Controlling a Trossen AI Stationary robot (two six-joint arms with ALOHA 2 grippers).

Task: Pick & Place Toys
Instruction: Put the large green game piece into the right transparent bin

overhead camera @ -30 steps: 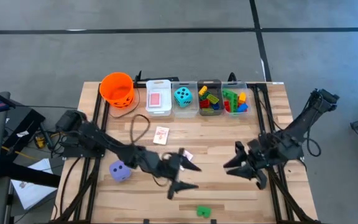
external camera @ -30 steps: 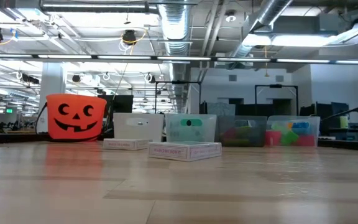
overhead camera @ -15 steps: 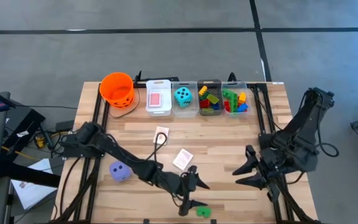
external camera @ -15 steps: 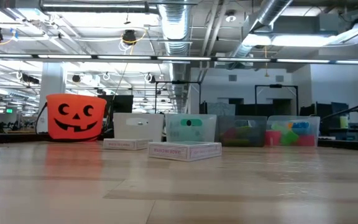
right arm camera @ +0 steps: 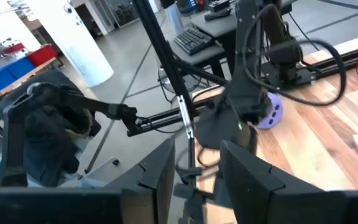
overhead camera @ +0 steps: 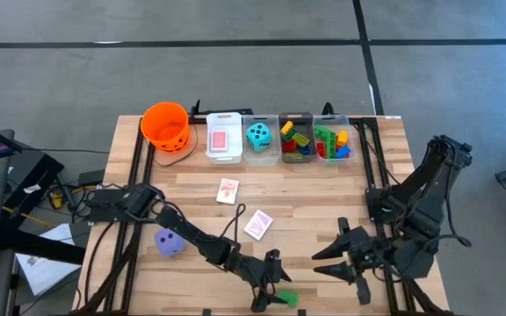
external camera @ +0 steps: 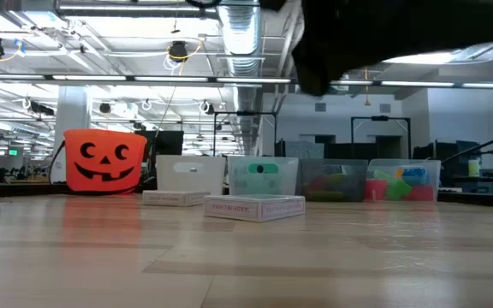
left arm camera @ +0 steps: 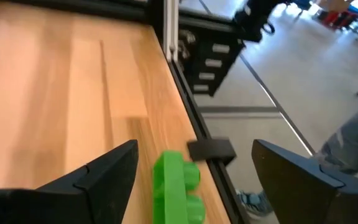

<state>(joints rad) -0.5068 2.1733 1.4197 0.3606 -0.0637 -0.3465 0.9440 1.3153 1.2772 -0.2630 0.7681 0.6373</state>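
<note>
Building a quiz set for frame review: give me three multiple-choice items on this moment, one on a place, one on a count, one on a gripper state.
1. Where does the small green plastic brick lie?
A. at the near edge of the wooden table, between the left gripper's fingers
B. inside the orange bucket
C. beside the purple dotted die

2. How many pink-backed playing cards lie loose on the tabletop, outside the bins?
A. none
B. two
C. four

3. How does the left gripper stand?
A. shut on the brick
B. open, fingers to either side of the brick
C. shut on a card

Answers:
1 A: the high view and left wrist view show the brick by the table's edge between the fingers.
2 B: two cards lie mid-table; a third sits in the white bin.
3 B: the left wrist view shows gaps on both sides of the brick.
</note>
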